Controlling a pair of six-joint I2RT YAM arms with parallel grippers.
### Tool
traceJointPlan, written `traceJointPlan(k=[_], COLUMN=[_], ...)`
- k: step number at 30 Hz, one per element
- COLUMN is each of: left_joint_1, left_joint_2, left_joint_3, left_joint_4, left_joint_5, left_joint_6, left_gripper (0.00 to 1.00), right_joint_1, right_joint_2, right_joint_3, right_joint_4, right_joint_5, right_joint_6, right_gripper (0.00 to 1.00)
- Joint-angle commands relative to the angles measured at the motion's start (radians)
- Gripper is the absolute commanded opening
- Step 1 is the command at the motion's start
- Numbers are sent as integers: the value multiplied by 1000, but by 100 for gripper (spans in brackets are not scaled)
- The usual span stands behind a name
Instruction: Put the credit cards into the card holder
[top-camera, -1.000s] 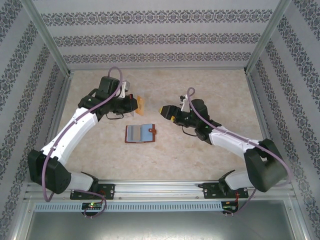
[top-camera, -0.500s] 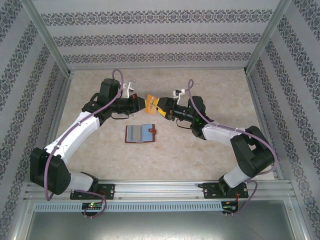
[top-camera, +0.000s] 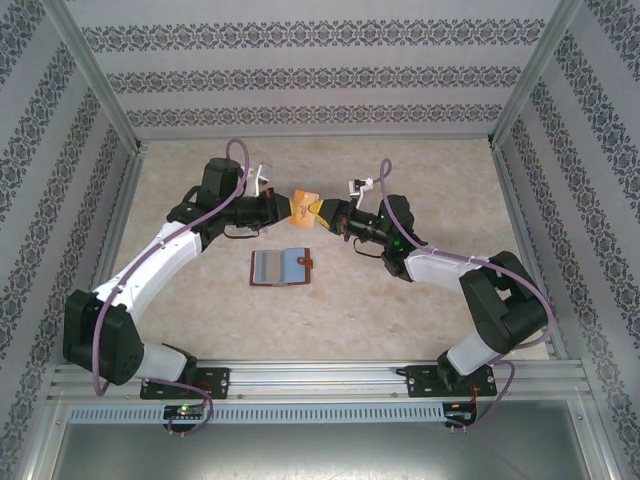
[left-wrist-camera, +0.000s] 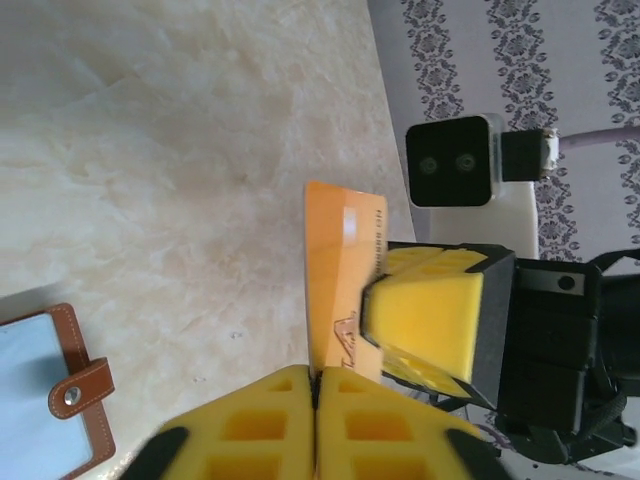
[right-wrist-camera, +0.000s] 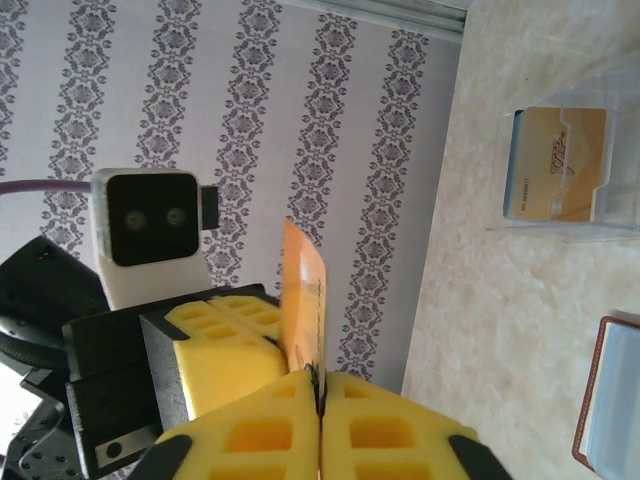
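White arm links (top-camera: 150, 262), black joints (top-camera: 95, 340), looping purple cables (top-camera: 232, 141), yellow grid-pocketed foam fingers (left-wrist-camera: 262, 430), white-cased wrist cameras (left-wrist-camera: 450, 162)

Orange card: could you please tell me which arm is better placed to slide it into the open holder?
Probably the right. The left claw and right claw both pinch the orange card, and the holder lies open close by. The right claw holds only the card's edge, leaving its length free.

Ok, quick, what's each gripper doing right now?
Left gripper: closed on the orange card.
Right gripper: closed on the same card.
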Motion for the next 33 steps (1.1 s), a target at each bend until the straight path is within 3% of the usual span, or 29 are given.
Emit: traceJointPlan(k=[1,2,7,11,18,24,33], left_joint_1=[12,16,33,78,91,91,90], left_joint_2=[7,4,-19,-83,-146,-161,-28], left_joint_3=[-7,-9,-93,-236,-338,-398,-407], left_joint_4=[0,-12,-129,-109,-274,-240,-125], left_joint_5=[-25,-39,-232,-234,-361,-457,-449], left_joint_6=[4,14,98,88,142,109,87], left_gripper=[40,47,48,54,57,55,53], right_joint_1=[2,5,60,135,248,246,186], right_joint_2=[-19,-21,-7,26,187,301,365], right_joint_3=[-24,-33,-116,-146,-114,-30,20], right_joint_4=[53,50,-12,-102,-103,-128,-113], right_joint_5=[-2,-1,101,173,221,244,172], right_joint_6=[-3,-7,34,-27,-110,-195,-192], right_gripper=[2,2,0,0,0,0,0])
